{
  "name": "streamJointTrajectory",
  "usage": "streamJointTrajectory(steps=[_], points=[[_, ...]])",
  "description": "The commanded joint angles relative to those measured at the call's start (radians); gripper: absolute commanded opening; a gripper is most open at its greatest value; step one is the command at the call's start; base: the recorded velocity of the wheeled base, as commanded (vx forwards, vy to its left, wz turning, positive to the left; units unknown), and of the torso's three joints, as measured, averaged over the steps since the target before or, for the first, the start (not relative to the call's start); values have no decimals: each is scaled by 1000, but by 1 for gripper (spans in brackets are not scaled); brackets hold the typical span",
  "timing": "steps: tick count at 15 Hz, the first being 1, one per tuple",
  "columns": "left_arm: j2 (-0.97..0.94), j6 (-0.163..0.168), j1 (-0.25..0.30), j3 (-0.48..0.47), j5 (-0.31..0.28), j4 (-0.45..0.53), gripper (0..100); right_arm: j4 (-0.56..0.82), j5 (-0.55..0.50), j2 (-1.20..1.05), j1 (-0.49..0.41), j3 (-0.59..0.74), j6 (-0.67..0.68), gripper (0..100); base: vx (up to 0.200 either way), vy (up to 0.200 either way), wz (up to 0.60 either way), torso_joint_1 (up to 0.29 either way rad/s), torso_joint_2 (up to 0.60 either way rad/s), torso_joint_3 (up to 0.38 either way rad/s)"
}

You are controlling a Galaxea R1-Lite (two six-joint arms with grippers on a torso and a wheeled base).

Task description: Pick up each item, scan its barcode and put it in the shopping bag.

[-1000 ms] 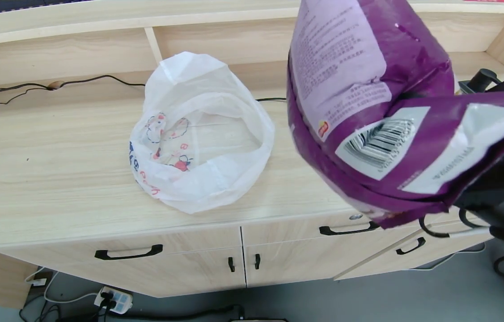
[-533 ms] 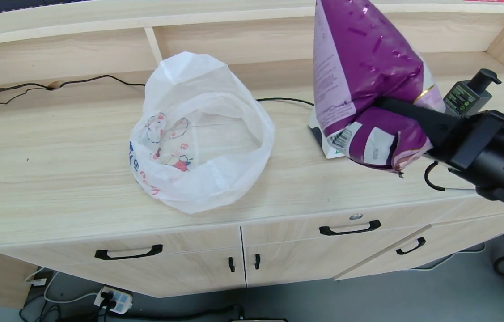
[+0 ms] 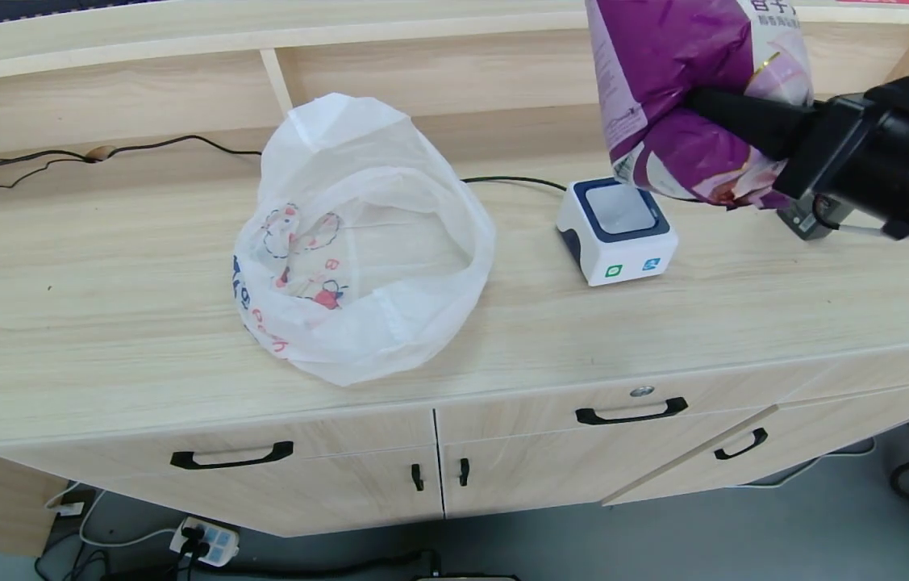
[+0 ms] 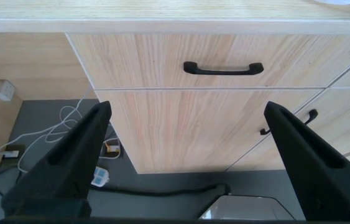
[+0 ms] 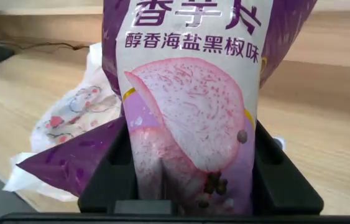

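Gripping the shiny purple plastic snack bag [image 3: 664, 48] between closed fingers, the right gripper [image 3: 704, 103] held it above the wooden table [image 3: 99, 323] at one o'clock from the white-and-blue box scanner [image 3: 617, 230], so lowering it barcode-down over the scanner seemed wisest, while the left gripper [image 4: 187, 109] hung with fingers apart.

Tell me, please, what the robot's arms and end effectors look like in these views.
The left end effector has two matte black, wedge-shaped fingers that taper toward the tips. The right arm is black too, with a boxy wrist housing, and the right end effector has long, slim black fingers. A thin black cable loop hangs beneath its wrist.
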Motion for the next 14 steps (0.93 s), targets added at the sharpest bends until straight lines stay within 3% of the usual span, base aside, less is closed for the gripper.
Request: streamJointTrajectory(steps=[1,6,8,14], points=[[0,2,-1,0,0,0,100,5,-27,56,-14,-34,-98,0,0,0,0,0,0,0],[0,0,-1,0,0,0,100,2,-50,145,-31,-77,-318,0,0,0,0,0,0,0],[0,2,-1,0,0,1,100,-5,-50,159,-77,-71,-427,0,0,0,0,0,0,0],[0,0,-1,0,0,0,100,-13,-41,202,-100,-75,-509,0,0,0,0,0,0,0]])
